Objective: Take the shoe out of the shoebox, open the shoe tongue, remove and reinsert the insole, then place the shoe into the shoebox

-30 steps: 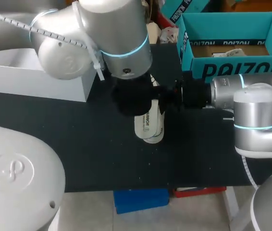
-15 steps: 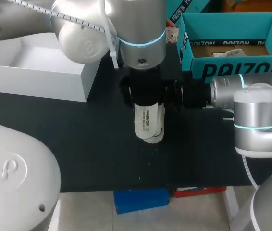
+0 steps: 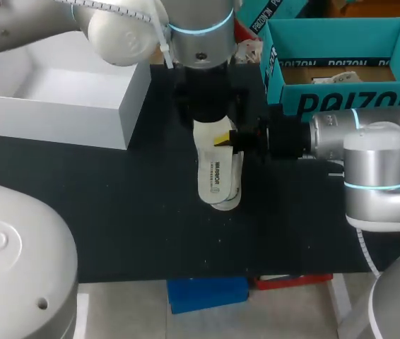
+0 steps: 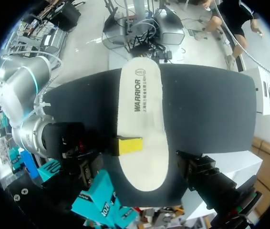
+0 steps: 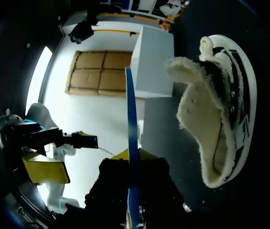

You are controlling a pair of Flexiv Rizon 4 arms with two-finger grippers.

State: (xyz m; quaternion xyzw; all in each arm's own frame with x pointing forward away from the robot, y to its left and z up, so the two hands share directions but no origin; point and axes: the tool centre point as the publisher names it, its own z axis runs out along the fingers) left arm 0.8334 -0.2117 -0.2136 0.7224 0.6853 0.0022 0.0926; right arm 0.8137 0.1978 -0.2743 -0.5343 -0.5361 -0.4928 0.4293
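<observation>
Shoe [image 3: 232, 191] lies on the dark surface [image 3: 115, 212] directly beneath its white insole [image 3: 213, 173], only its rim showing past the insole's edge in the head view. The right end effector [image 3: 230, 139] comes in from the side and pinches the insole's edge. The left end effector [image 3: 207, 116] hangs above the insole's far end, and the white shoebox [image 3: 66, 120] stands well apart from the insole on the left arm's side.

Left wrist view: the insole [image 4: 142, 119] lies lengthwise ahead of the camera, one yellow fingertip [image 4: 128, 144] of the right end effector pressed flat on its edge.

Right wrist view: the insole [image 5: 131, 138] shows edge-on as a thin blue strip clamped between the right end effector's fingers. The shoe [image 5: 221, 109] rests just beside it, fleecy lining exposed. The left end effector [image 5: 66, 156] hovers spread and empty, apart from the insole.
</observation>
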